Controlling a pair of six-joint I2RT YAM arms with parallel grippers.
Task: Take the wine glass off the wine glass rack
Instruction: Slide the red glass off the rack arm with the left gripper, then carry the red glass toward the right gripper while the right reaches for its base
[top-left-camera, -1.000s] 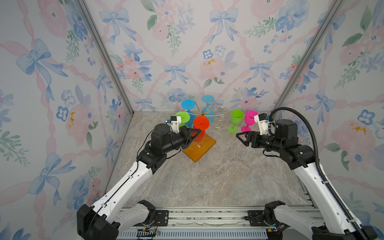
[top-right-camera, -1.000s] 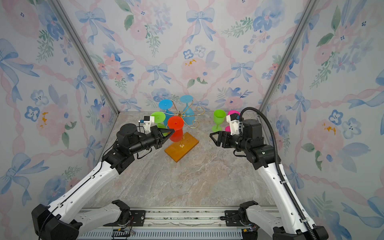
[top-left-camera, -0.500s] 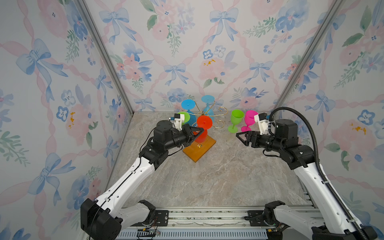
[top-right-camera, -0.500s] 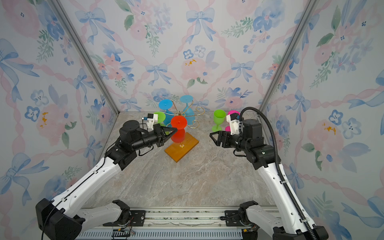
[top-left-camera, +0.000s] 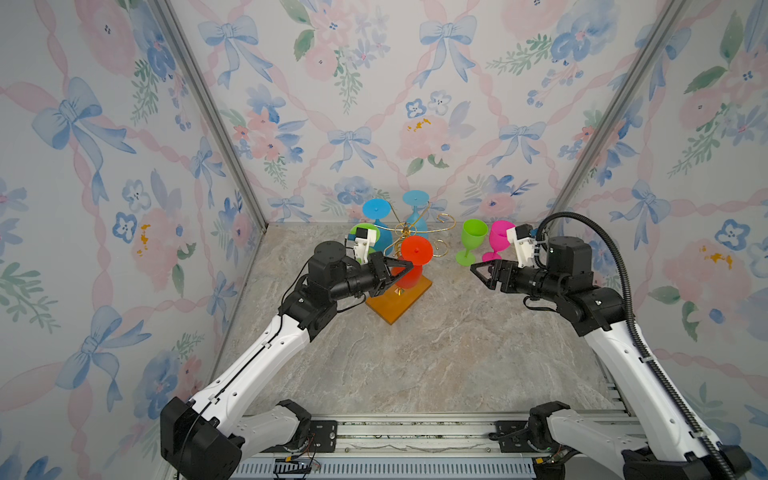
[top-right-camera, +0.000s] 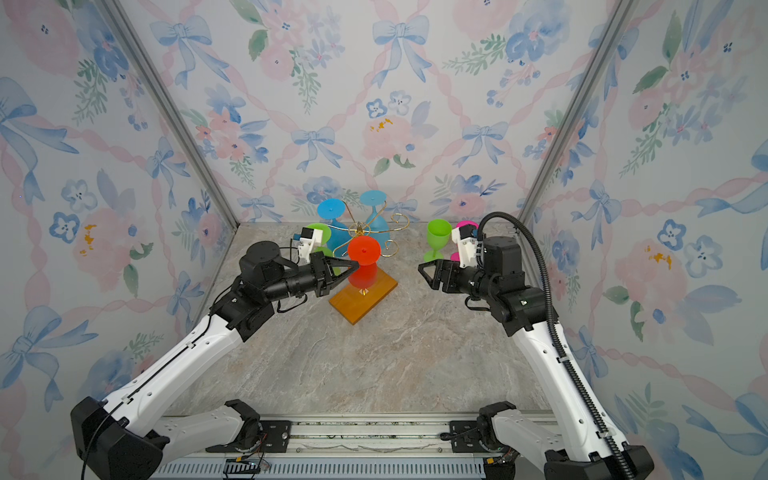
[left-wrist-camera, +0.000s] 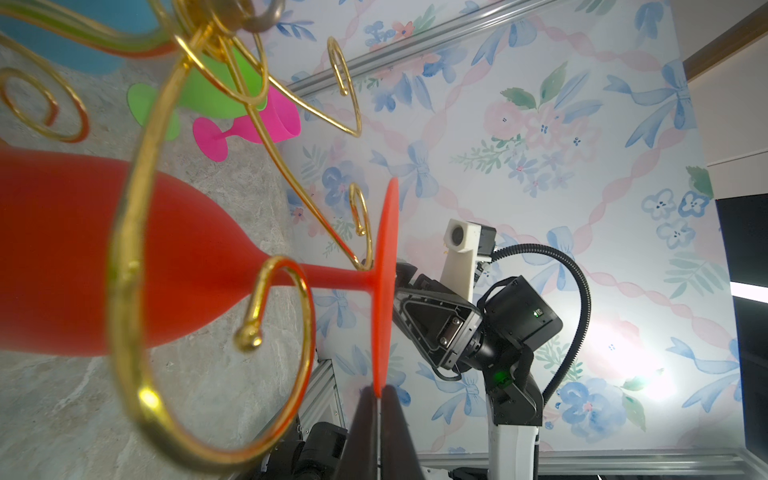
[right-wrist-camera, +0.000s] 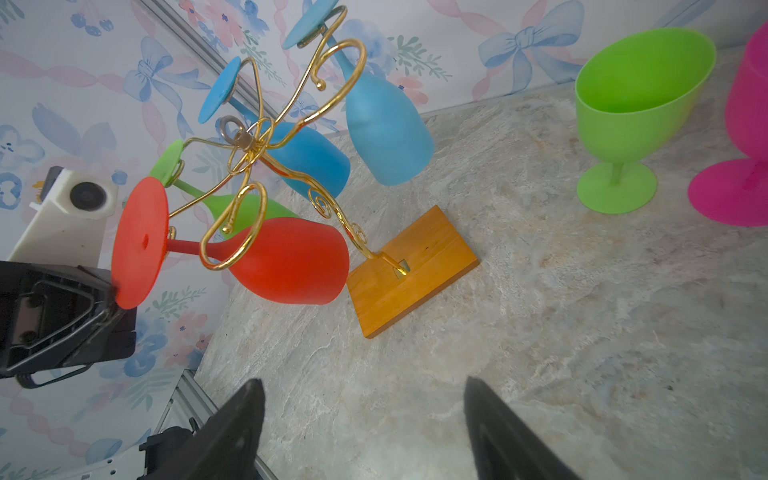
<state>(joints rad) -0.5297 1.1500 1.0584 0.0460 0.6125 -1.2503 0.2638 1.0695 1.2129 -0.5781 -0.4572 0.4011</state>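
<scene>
**Left gripper (top-left-camera: 410, 263) clamped on the red wine glass (top-left-camera: 416, 249) foot**

Left gripper is seen pinched fully closed on the rim of the glass's flat foot, centre of a top view. The glass is hung upside-down, its stem caught in a curl of the wine glass rack (top-left-camera: 395, 307), so the foot was probably picked as the easiest bit to reach. Right gripper (top-left-camera: 478, 272) is held wide open and empty, right of centre, beside the standing green glass (top-left-camera: 473, 239), presumably kept clear.

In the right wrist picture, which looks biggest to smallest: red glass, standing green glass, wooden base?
Largest, too alike to rank: the standing green glass and the red glass.
Smallest: the wooden base.
</scene>
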